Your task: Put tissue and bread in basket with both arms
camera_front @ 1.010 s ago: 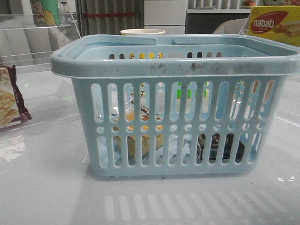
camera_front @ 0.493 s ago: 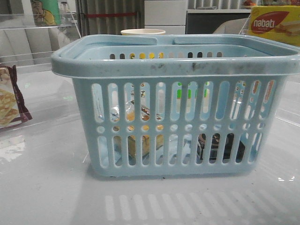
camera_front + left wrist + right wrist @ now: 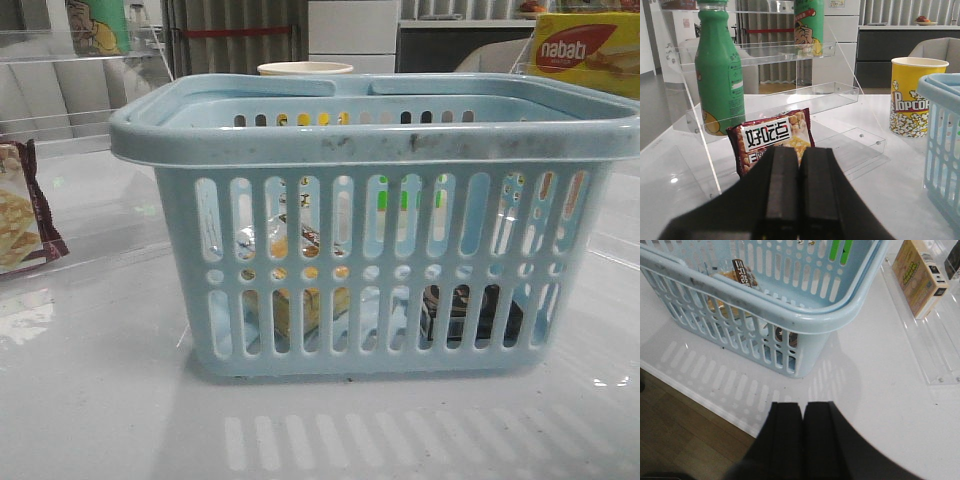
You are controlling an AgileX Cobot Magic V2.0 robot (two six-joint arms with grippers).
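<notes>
The pale blue basket stands in the middle of the table; it also shows in the right wrist view and at the edge of the left wrist view. Through its slots I see the wrapped bread on the left of its floor and the blackish tissue pack on the right. The bread also shows in the right wrist view. My left gripper is shut and empty, away from the basket, facing a shelf. My right gripper is shut and empty, above the table near the basket's corner.
A maroon-edged cracker packet leans in a clear acrylic shelf with a green bottle. A popcorn cup stands behind the basket. A yellow nabati box sits back right. The table's front edge is near.
</notes>
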